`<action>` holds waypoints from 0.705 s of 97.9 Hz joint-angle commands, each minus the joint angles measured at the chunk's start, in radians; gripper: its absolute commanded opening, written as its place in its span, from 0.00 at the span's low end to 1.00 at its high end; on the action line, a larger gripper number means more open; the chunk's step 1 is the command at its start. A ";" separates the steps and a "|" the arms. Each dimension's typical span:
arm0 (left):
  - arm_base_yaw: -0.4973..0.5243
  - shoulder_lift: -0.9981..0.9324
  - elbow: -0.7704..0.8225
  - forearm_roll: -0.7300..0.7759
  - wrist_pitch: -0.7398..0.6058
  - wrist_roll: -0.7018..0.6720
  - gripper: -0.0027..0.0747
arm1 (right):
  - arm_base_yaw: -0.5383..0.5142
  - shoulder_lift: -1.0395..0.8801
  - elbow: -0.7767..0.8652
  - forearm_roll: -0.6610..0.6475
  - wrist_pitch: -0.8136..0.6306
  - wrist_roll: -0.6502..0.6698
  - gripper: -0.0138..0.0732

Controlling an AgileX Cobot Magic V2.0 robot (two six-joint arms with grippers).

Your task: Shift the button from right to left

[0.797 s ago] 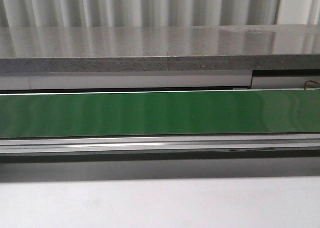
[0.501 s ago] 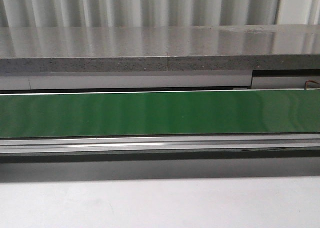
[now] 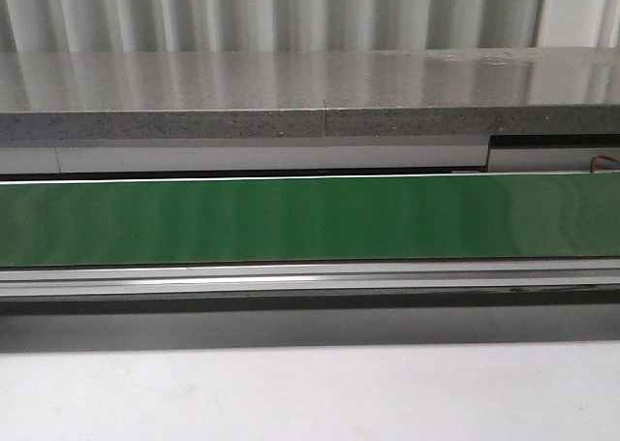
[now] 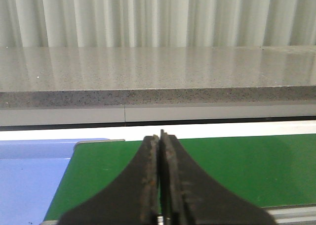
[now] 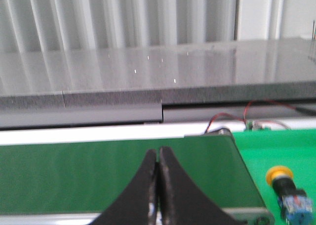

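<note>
Green conveyor belt [image 3: 310,218] bare in front | button [image 5: 289,190] waits beyond its right end | both my grippers, left gripper [image 4: 160,185] and right gripper [image 5: 158,185], pressed together, nothing held, pickup not begun

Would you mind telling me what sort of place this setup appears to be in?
Probably an industrial or factory-style test cell: a long green conveyor belt on metal rails, a speckled grey stone counter behind it, and an industrial push-button beside the belt's end.
</note>
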 commanded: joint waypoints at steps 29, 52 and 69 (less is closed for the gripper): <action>-0.006 -0.035 0.026 0.000 -0.081 -0.009 0.01 | -0.002 0.076 -0.299 -0.040 0.265 -0.004 0.08; -0.006 -0.035 0.026 0.000 -0.081 -0.009 0.01 | -0.002 0.321 -0.598 -0.098 0.597 -0.004 0.08; -0.006 -0.035 0.026 0.000 -0.081 -0.009 0.01 | -0.002 0.470 -0.727 -0.096 0.673 -0.004 0.08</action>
